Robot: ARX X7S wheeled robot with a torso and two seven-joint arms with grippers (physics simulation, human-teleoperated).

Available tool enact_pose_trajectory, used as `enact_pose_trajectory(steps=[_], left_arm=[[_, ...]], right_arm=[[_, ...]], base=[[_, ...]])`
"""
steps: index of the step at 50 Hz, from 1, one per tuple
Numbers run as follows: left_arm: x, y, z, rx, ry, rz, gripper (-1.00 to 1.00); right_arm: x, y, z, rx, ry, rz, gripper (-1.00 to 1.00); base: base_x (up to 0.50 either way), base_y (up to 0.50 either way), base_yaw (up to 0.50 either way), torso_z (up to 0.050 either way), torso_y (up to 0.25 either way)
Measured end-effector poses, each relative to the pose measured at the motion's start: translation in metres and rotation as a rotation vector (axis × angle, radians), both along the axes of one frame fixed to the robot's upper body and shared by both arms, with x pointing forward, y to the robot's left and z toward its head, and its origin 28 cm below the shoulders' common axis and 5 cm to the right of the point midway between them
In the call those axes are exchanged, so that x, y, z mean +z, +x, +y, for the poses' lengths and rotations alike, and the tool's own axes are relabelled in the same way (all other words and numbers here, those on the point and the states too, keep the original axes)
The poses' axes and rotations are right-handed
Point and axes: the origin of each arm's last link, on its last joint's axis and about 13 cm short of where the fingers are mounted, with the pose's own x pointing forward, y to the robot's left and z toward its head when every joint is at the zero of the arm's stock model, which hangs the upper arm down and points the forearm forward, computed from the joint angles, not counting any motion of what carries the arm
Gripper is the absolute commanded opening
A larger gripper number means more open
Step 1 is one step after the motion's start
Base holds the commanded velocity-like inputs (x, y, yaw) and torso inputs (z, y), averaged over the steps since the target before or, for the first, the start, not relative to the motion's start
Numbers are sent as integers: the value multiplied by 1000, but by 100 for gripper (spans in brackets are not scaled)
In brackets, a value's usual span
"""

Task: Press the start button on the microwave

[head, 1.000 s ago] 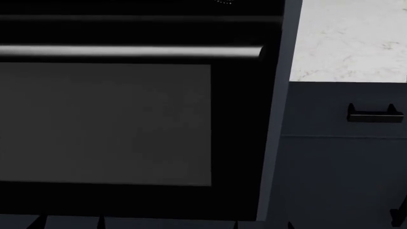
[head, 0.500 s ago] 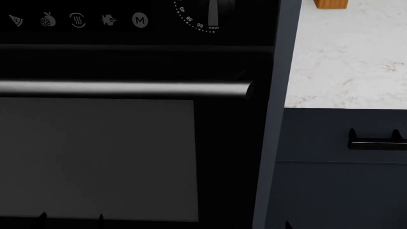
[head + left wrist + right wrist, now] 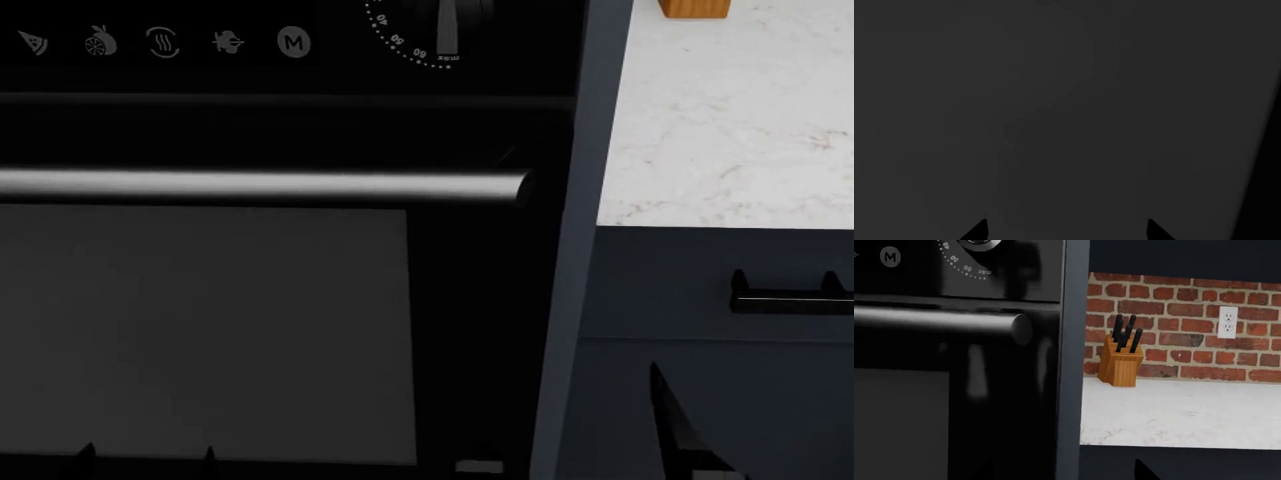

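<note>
The black microwave [image 3: 507, 300] fills the left of the head view, with its dark grey window [image 3: 200, 330], silver bar handle [image 3: 267, 185], a row of small grey icons [image 3: 163, 42] and a timer dial [image 3: 447, 30]. I cannot tell which icon is the start button. My left gripper [image 3: 147, 456] is open at the window's lower edge. In the left wrist view its gripper [image 3: 1066, 231] faces the window [image 3: 1067, 100] close up. My right gripper [image 3: 1064, 472] is open and empty. One of its fingers [image 3: 678, 425] shows right of the microwave, before the drawers. The right wrist view shows the microwave [image 3: 1001, 390], handle end [image 3: 1017, 329] and dial [image 3: 977, 245].
A white marble counter [image 3: 727, 120] lies right of the microwave, over blue-grey drawers with a black handle [image 3: 790, 297]. A wooden knife block [image 3: 1121, 362] stands on the counter [image 3: 1181, 415] against a brick wall with an outlet [image 3: 1227, 322].
The head view rose, bringing the icons and dial into sight, then held still. A finger of my right gripper has come up into view at the lower right.
</note>
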Motion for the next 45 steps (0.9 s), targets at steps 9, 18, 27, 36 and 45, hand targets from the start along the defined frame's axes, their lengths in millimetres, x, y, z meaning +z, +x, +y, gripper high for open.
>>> enact_pose_trajectory(steps=[9,18,27,36,45], left_arm=[[-2,0,1,4,4,0,100],[-3,-1,1,8,6,1,100],[-5,-1,2,11,10,2,100],[-5,-1,3,13,12,-1,100],[-5,0,4,16,14,-4,100]], right_arm=[[54,6,-5,-5,-19,-67,100],[120,12,-9,11,-59,-94,100],[185,19,-9,25,-111,-142,100],[247,22,-6,42,-127,-197,100],[296,19,-3,54,-144,-244,-100]], base=[[0,0,0,0,0],[0,0,0,0,0],[0,0,0,0,0],[0,0,0,0,0],[0,0,0,0,0]])
